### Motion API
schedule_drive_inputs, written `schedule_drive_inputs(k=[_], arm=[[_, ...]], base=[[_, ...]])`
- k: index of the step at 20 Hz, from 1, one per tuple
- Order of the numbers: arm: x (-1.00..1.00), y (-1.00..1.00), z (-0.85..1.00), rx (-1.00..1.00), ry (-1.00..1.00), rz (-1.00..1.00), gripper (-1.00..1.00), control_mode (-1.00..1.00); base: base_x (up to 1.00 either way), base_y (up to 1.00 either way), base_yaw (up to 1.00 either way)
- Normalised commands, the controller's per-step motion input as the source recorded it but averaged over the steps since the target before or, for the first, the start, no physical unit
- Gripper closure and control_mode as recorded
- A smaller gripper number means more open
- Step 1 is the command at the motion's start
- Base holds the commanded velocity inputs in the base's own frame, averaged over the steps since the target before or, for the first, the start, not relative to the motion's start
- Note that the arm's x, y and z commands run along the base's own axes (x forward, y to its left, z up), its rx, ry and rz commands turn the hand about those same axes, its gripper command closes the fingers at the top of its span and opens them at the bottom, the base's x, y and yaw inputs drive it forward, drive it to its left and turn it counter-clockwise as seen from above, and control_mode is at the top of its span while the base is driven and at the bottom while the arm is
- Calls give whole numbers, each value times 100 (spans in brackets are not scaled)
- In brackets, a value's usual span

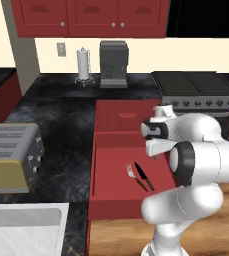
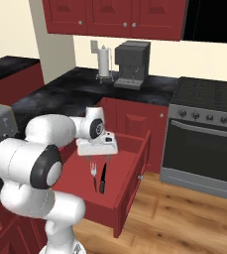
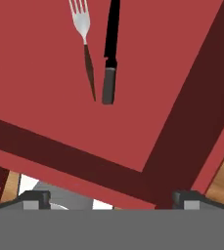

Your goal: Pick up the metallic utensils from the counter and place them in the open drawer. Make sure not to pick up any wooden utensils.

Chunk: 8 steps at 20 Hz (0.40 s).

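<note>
Two metal pieces sit inside the open drawer [image 1: 117,150], flat on its red floor. My gripper [image 3: 111,197] is spread wide with nothing between its tips, which sit far apart at the bottom of the hand view, hanging above the drawer.

Ahead of the hand, along its line of sight, I see the fork [image 3: 83,34] and the knife [image 3: 110,53] side by side, nearly parallel, close but not touching. Fork lies to the left of the knife in the hand view, tines pointing away from the hand, brownish handle coming back toward it. Knife has its black blade pointing away and its grey handle end nearer the hand.

In the right base view the fork [image 2: 93,175] and knife [image 2: 103,178] lie just below the wrist, on the drawer floor [image 2: 130,163]. In the left base view the fork [image 1: 132,172] and knife [image 1: 144,176] sit beside the arm, in the near half of the drawer.

Counter [image 1: 66,125] of black stone runs off to the hand's left, carrying a toaster [image 1: 11,157]; I can't make out any wooden spoon on it.
</note>
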Motion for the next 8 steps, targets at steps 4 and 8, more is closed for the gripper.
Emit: schedule_drive_inputs(k=[4,8], arm=[[-97,2,27,0,-19,0,-100,-100],[-52,12,76,-1,-6,0,-100,-100]], base=[[0,0,0],[0,0,0]])
